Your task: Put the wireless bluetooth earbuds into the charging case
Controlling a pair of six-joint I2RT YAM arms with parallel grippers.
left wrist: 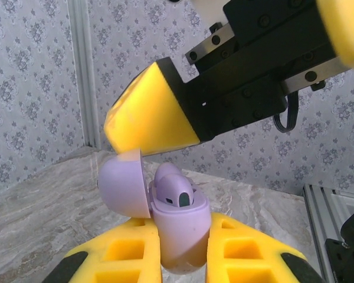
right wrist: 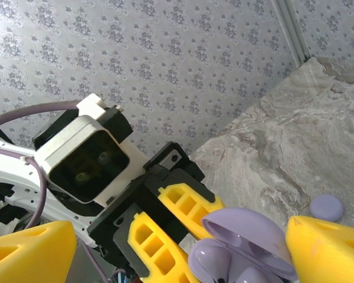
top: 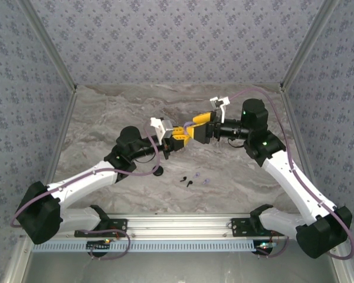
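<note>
Lilac earbuds stand near-vertical, heads up, in open case (left wrist: 180, 236); L gripper (left wrist: 183, 259) clamps case, R gripper (right wrist: 180, 250) wide.

Two arms (top: 88, 174) (top: 289, 171), one open lilac case (left wrist: 180, 239) holding two lilac buds (left wrist: 174, 191), and four tiny loose buds (top: 190, 183).

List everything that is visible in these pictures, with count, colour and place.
charging case: one, lilac, lid open, held above the table.
earbuds: two, lilac, seated in the case.
loose earbuds: about four, black and pale, on the table before the arm bases.
small round thing: one, lilac, on the table; unclear what.
dark round thing: one, black, on the table by the left arm.
table: one, grey marble pattern.
walls: patterned grey-blue.
left gripper: one, yellow fingers, shut on the charging case.
right gripper: one, yellow fingers, open, beside the case lid.
</note>
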